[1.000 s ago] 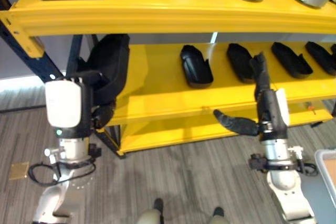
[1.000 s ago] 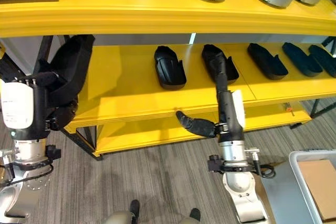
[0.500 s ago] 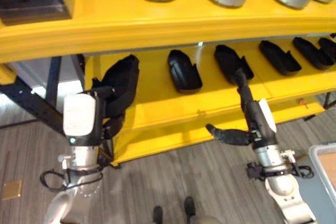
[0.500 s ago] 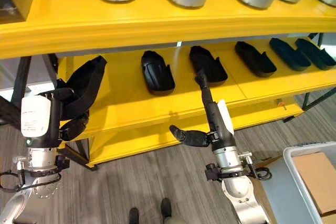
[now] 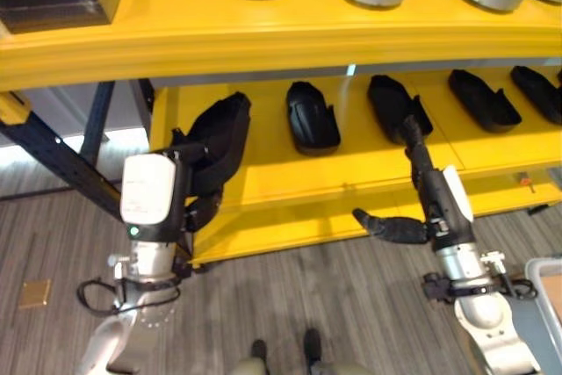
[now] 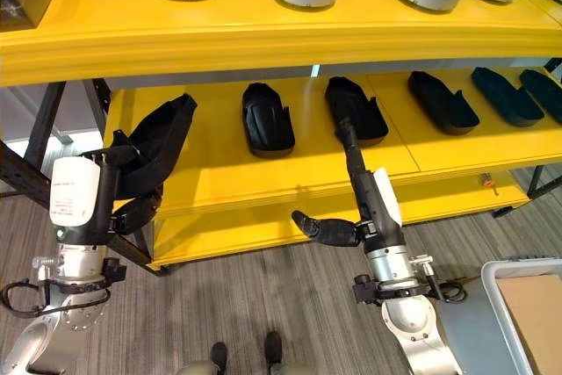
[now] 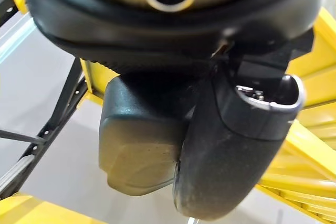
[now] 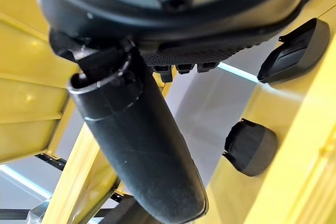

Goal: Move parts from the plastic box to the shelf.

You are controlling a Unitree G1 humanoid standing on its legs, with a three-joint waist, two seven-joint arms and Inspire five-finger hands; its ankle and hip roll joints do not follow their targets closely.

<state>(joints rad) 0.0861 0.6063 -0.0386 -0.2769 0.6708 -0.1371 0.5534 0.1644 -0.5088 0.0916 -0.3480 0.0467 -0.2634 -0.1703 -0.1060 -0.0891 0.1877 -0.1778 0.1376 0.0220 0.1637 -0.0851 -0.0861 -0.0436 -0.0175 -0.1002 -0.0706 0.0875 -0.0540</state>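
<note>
Left robot hand (image 5: pixel 189 177) grasps black part (image 5: pixel 221 133); right robot hand (image 5: pixel 420 189) released; writing unreadable.

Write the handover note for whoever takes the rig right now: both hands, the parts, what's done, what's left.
Left hand: shut on a black part, held at the left end of the middle shelf, not yet set down.
Right hand: open, fingers straight, reaching toward the shelf, holding nothing.
Done: several black parts lie in a row on that shelf, the nearest just right of the held one.
Left: place the held part in the free spot at the left end, then release.
</note>
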